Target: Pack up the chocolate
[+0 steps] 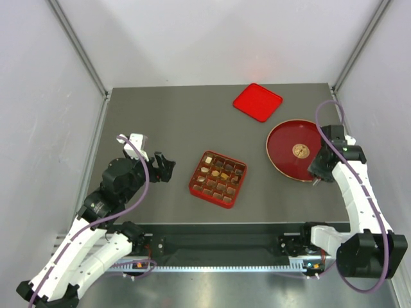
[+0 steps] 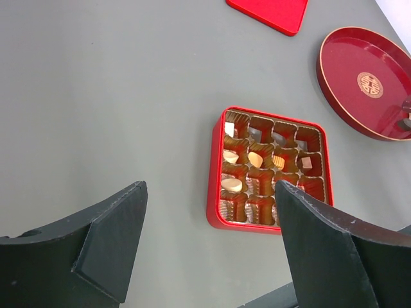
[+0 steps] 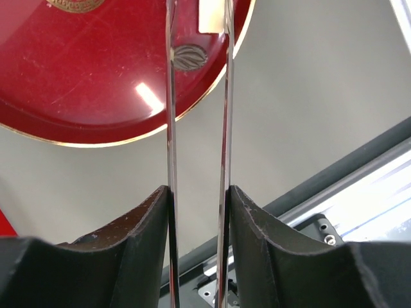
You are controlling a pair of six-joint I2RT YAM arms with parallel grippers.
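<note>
- Table [image 1: 160, 128]: flat, matte, dark grey top, boxed in by pale walls [image 1: 38, 96] on the left, the right and the far side.
- A dark strip with a pale toothed rail [image 1: 218, 265] ran along the table's near edge.
- Red gridded square tray [image 2: 213, 179] lay near the middle of the table, turned at an angle to its edges.
- Flat red square lid [image 1: 257, 102] lay toward the far edge, right of centre, corner-on and well apart from the tray.
- Round red plate [image 1: 286, 138], gold-rimmed with a gold emblem at its centre, lay on the right side. It was near the lid but not touching it, and clear of the tray.
</note>
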